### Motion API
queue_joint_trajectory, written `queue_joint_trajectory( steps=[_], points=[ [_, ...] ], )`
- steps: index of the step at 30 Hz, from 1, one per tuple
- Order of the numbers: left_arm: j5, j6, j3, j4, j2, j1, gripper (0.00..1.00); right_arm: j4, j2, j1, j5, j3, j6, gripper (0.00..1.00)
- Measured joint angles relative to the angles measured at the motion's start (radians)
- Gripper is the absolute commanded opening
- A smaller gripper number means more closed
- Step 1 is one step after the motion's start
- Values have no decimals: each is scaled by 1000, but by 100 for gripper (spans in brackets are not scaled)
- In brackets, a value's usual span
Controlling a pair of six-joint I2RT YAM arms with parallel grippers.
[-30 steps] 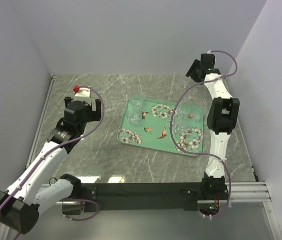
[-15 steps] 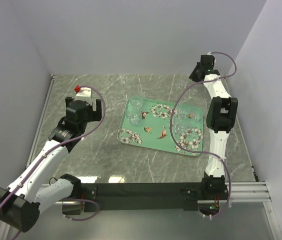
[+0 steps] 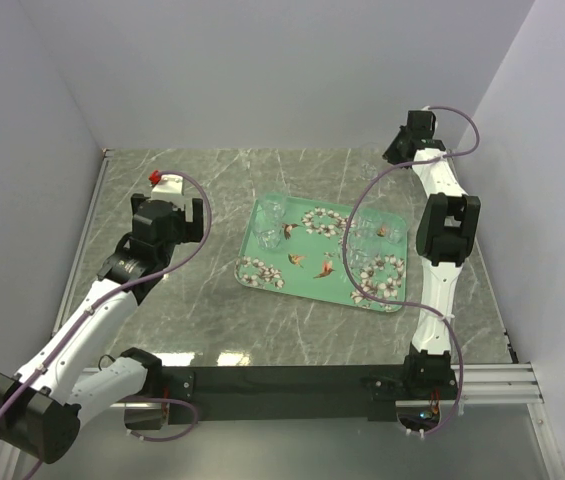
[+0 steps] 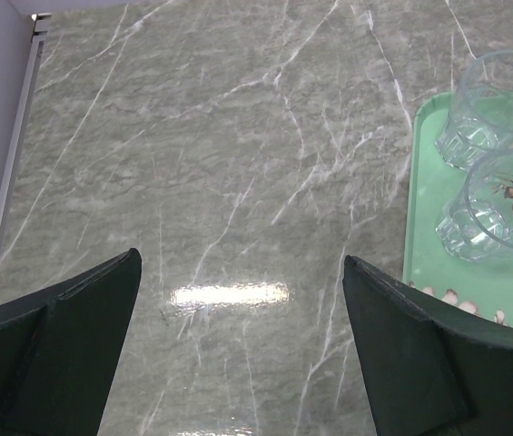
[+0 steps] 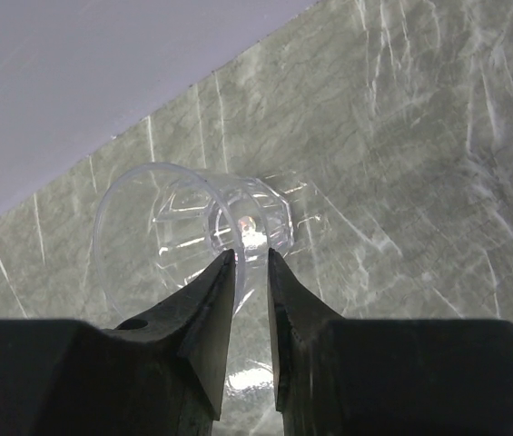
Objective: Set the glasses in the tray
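Glasses (image 3: 270, 212) stand in the mint floral tray (image 3: 307, 245) in the top view, two at its left end and more at its right. The left gripper (image 3: 169, 212) hangs over the marble table (image 3: 212, 320), and the right gripper (image 3: 394, 152) is at the far right corner. Left wrist: jaws spread wide, two glasses just inside the tray rim. Right wrist: jaws pinch the side of one clear glass (image 5: 174, 213) near the wall (image 5: 74, 82), outside the tray.

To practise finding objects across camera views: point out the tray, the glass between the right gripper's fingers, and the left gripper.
tray (image 4: 414, 200), left wrist view, on its raised rim.
glass (image 5: 161, 227), right wrist view, on its clear wall.
left gripper (image 4: 240, 259), left wrist view, midway between its fingertips.
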Motion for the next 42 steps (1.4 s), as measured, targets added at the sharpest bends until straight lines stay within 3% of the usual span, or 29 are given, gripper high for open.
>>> queue_joint_trajectory(
  steps=[14, 17, 21, 24, 32, 42],
  points=[
    [0, 0, 0, -1, 10, 0, 99, -28, 13, 0, -17, 9, 14, 25],
    [0, 0, 0, -1, 12, 0, 99, -34, 13, 0, -16, 9, 13, 20],
    [0, 0, 0, -1, 12, 0, 99, -51, 13, -5, -20, 8, 10, 0],
    [0, 0, 0, -1, 12, 0, 99, -57, 14, -11, -45, 3, 8, 0],
    [0, 0, 0, -1, 13, 0, 99, 54, -35, -79, -248, -138, 34, 0],
    [0, 0, 0, 0, 13, 0, 99, 296, -200, -203, -607, -385, 199, 0]
  ],
)
